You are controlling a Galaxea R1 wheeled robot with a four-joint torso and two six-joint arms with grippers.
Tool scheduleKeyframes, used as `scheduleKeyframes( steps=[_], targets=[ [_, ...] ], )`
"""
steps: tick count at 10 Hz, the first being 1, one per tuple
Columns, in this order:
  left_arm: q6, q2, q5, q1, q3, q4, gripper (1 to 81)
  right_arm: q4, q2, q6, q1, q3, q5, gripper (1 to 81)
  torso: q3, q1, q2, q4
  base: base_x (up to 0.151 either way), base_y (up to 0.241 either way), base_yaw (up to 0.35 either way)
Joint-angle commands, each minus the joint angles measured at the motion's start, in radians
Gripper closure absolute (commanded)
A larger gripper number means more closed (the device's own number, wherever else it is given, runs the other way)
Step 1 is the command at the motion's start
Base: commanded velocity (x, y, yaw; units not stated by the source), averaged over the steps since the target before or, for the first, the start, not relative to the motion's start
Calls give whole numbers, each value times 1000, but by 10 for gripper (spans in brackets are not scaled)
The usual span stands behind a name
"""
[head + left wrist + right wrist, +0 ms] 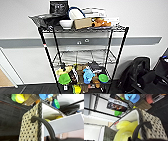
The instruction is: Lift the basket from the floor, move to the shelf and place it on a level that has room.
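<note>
Woven cream sides feel stiff but light, so the dark loop handles are my grab spots. My pincers sit closed on them. The basket (30, 126) hangs just beside the shelf (47, 53), near its crowded bottom tier.

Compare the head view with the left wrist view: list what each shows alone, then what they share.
Head view alone: the shelf's top tier with a white bowl and cardboard box, and the bare middle tier. Left wrist view alone: the basket up close, its woven side and dark handle, with yellow items inside. Shared: the blue toy and a green bowl on the bottom tier.
</note>
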Motion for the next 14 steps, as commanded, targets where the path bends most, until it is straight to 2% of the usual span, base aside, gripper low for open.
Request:
scheduleKeyframes(
  steps=[1, 5, 10, 14],
  targets=[
    [4, -69, -14, -100, 103, -12, 811, 7, -51, -3, 108, 93, 44, 811, 0, 1, 0, 0, 93, 0, 0],
    [4, -94, -22, -100, 156, -9, 811, 7, -75, -5, 108, 125, 53, 811, 0, 1, 0, 0, 93, -15, 0],
    [4, -99, -26, -111, 192, -6, 811, 15, -15, -3, 145, 101, 39, 811, 1, 1, 0, 0, 105, -71, 0],
    [4, -97, -35, -112, 192, -6, 811, 12, -12, -3, 143, 94, 36, 811, 1, 1, -1, 0, 89, 0, 0]
  ],
)
